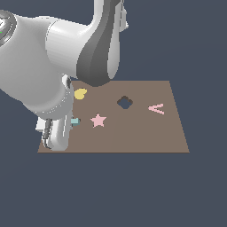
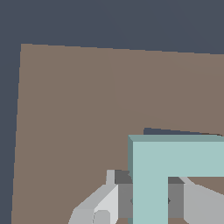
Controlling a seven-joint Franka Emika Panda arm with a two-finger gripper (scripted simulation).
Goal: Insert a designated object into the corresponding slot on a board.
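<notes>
The teal L-shaped block (image 2: 175, 159) is held clenched in the gripper (image 2: 148, 199) just above the board (image 2: 65, 109), where alignment with the L-shaped slot (image 2: 151, 131) and lowering appear required next.

A plain, flat, dark slate-blue ground (image 1: 113, 190) fills every side

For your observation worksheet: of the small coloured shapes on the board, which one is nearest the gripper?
The pale teal L-shaped block, right at the gripper; star, yellow piece and V lie farther off.
</notes>
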